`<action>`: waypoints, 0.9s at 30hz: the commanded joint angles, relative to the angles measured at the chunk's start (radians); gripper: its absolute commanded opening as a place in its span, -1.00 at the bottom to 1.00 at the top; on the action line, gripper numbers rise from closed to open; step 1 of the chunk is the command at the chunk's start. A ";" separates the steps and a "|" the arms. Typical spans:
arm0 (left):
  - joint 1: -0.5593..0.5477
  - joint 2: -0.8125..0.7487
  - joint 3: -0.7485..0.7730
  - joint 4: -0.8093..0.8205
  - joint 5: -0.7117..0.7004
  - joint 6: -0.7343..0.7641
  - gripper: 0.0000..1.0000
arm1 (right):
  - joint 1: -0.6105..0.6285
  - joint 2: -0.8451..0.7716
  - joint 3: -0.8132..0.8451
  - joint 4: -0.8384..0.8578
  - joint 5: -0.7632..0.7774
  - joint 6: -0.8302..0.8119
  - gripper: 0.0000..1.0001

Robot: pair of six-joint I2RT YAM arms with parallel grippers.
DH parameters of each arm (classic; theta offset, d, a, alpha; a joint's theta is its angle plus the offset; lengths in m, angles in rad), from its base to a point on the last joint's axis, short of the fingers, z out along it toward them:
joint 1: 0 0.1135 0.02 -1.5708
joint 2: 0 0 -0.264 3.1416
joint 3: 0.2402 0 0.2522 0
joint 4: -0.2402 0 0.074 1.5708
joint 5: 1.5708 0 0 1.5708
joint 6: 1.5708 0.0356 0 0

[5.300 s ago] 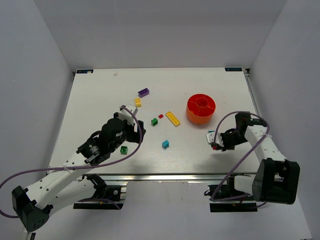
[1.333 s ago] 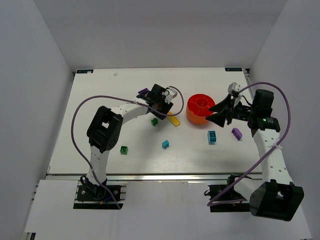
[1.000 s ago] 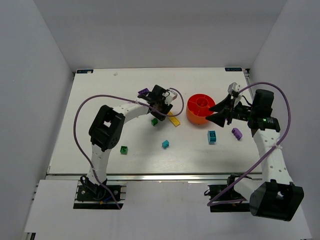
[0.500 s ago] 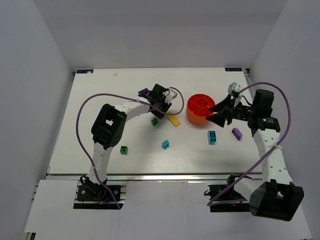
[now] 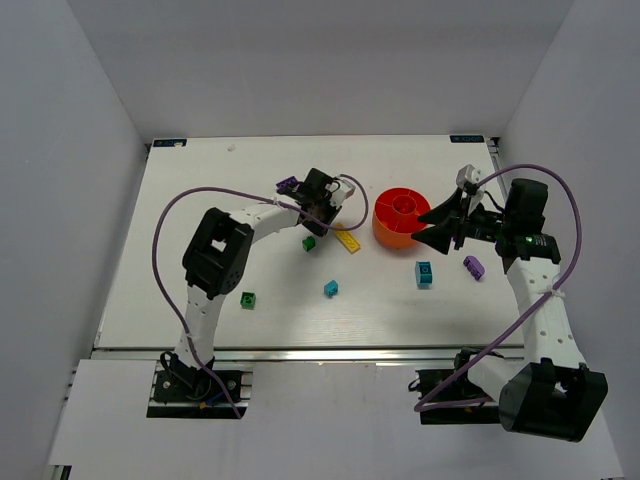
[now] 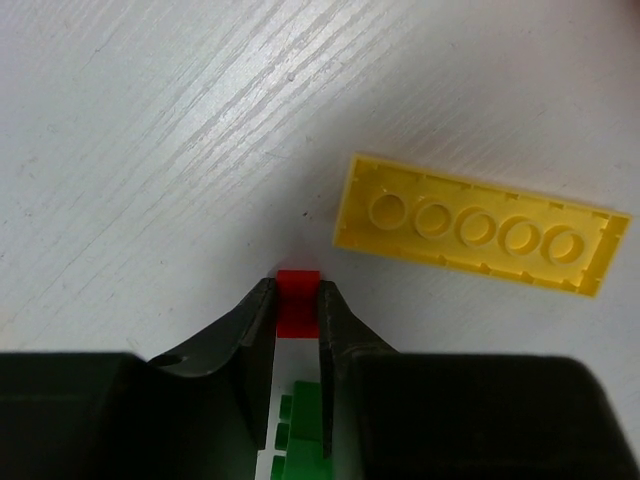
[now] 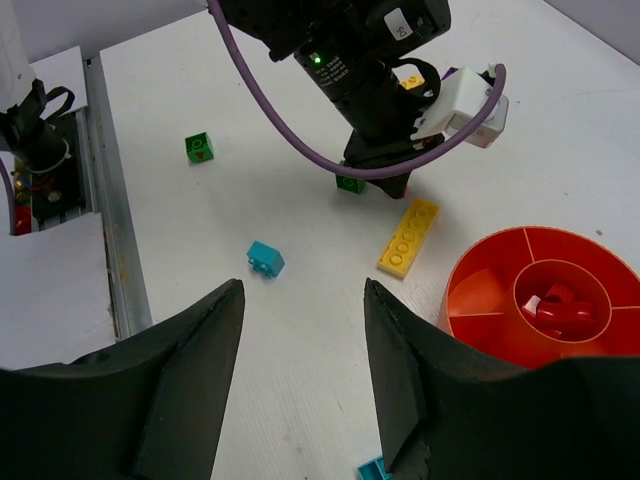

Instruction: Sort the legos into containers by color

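My left gripper [image 6: 298, 292] is down at the table, shut on a small red lego [image 6: 298, 300]; in the top view it [image 5: 322, 222] stands left of the orange-red bowl [image 5: 385, 232]. A long yellow plate [image 6: 480, 225] lies just beyond its fingertips, and a green lego [image 6: 300, 440] lies under the jaws. My right gripper [image 7: 303, 290] hangs open and holds nothing, above the table on the right side of the bowl [image 7: 470, 310]. Red legos [image 7: 555, 305] lie in the bowl's centre compartment.
Loose on the table are a teal lego [image 5: 330, 288], a second teal lego [image 5: 424, 273], a purple lego [image 5: 474, 267], another purple lego [image 5: 287, 184] behind the left arm, and a green lego [image 5: 247, 299] near the front left.
The left gripper's jaws have come together on the small red lego. The left arm has come down, the right arm has risen, and the right gripper has opened.
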 commanded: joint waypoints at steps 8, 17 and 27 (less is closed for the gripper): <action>-0.009 -0.364 -0.139 0.217 0.198 -0.124 -0.56 | -0.008 0.012 -0.020 0.107 0.101 0.106 -0.11; -0.027 -0.310 -0.064 0.503 0.485 -0.372 -0.57 | -0.018 -0.019 -0.057 0.233 0.396 0.279 -1.00; -0.069 -0.096 0.137 0.665 0.502 -0.544 -0.54 | -0.043 -0.022 -0.066 0.242 0.391 0.287 -1.00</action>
